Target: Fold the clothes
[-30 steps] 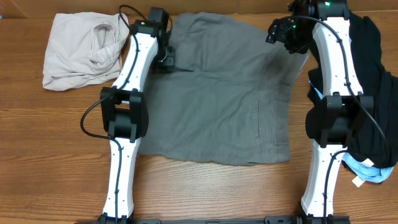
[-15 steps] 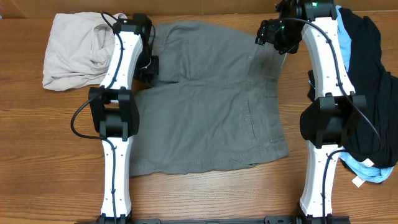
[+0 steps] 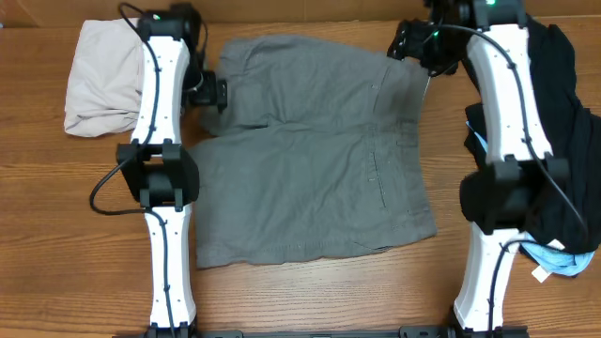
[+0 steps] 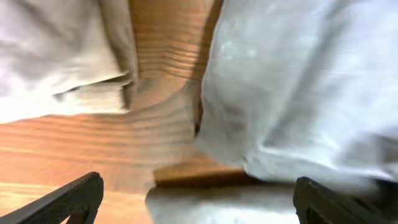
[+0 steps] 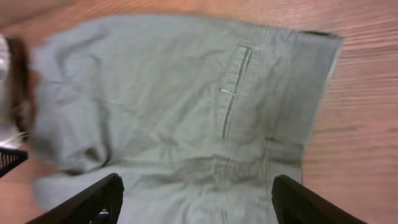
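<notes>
**Two open grippers above the grey shorts**

The wooden table (image 3: 56,235) is the biggest thing here. The grey shorts (image 3: 310,160) lie spread out in the middle of it, between the two arms. Their waistband is on the right side, and a slit pocket (image 5: 231,102) runs just beside it.

A black garment (image 3: 568,141) is piled at the right edge of the table, behind the right arm. An off-white garment (image 3: 99,84) lies bunched at the top left, near the shorts but with bare wood between them. A bit of light-blue garment (image 3: 554,258) peeks out under the black one.

The left gripper (image 4: 198,182) is over the top left edge of the shorts. Its jaws are spread wide and hold nothing. The right gripper (image 5: 197,180) is over the top right corner, by the waistband. Its jaws are spread wide too, with nothing in them.
</notes>
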`<action>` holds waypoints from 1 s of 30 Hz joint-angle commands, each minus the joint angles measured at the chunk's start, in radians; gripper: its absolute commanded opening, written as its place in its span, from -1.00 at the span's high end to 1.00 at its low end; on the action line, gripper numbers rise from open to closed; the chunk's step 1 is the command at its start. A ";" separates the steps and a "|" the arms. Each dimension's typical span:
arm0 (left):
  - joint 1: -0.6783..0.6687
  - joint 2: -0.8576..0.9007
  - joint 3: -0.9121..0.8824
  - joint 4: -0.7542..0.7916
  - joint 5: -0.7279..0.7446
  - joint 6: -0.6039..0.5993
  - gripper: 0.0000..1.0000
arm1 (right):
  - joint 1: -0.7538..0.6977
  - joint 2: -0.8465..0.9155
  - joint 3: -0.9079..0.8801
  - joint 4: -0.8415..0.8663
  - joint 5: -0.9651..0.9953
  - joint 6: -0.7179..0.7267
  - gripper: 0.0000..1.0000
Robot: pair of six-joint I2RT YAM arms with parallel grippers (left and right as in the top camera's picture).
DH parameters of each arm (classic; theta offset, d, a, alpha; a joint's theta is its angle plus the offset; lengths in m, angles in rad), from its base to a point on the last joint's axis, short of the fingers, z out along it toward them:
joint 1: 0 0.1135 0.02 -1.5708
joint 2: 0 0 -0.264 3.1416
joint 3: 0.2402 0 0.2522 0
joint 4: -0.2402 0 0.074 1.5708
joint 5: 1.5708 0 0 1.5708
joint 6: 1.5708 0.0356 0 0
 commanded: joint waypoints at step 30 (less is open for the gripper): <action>-0.065 -1.115 -0.510 -0.004 0.007 -0.149 -0.99 | 0.057 -0.808 -0.148 -0.283 0.089 0.103 -0.91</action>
